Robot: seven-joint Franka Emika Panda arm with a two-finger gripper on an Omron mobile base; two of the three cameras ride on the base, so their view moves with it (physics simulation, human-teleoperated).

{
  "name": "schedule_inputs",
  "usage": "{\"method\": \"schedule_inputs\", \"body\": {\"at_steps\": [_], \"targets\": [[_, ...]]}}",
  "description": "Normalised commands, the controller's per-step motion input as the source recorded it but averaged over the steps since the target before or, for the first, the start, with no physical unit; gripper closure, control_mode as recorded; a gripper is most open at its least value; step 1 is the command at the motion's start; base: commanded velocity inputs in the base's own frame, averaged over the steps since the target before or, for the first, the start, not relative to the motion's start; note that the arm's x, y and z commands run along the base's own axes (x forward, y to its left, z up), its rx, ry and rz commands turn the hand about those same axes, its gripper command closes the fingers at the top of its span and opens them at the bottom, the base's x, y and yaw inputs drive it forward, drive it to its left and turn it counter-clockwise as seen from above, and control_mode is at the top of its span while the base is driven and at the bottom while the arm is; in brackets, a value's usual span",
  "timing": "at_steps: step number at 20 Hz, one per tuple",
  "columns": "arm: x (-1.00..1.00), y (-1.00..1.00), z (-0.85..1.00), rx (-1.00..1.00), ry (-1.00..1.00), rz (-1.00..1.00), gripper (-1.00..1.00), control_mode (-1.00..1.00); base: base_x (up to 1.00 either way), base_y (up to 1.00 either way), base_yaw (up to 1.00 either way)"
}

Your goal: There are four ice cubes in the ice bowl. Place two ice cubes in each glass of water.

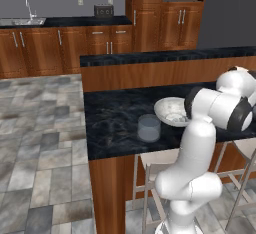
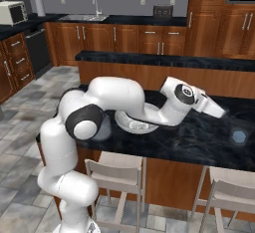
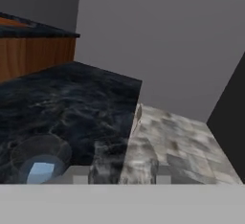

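Ice cube [image 3: 41, 171] sits in the far-right glass [image 3: 40, 158], just left of our pincer [image 3: 122, 175]; whether it pinches anything we cannot tell.

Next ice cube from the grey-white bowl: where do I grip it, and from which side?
Take the small pale translucent ice cube by two opposite flat faces, fingers descending from straight above. The raised rim of the wide speckled grey-white bowl would likely block a sideways approach.
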Motion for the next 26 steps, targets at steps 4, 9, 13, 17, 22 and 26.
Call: {"method": "schedule_inputs", "body": {"at_steps": [4, 9, 13, 17, 22, 26], "targets": [[0.02, -0.2, -0.05, 0.08, 0.06, -0.02, 1.0, -1.0, 0.0, 0.0, 0.0], [0.08, -0.22, -0.14, 0.13, 0.03, -0.05, 1.0, -1.0, 0.0, 0.0, 0.0], [0.11, -0.21, -0.29, 0.14, 0.01, -0.06, 1.0, -1.0, 0.0, 0.0, 0.0], [0.26, -0.12, -0.36, 0.15, 0.0, -0.05, 1.0, -1.0, 0.0, 0.0, 0.0], [0.37, -0.18, -0.39, 0.18, 0.0, -0.05, 1.0, -1.0, 0.0, 0.0, 0.0], [0.41, -0.37, -0.11, 0.17, -0.02, -0.05, 1.0, -1.0, 0.0, 0.0, 0.0]]}}
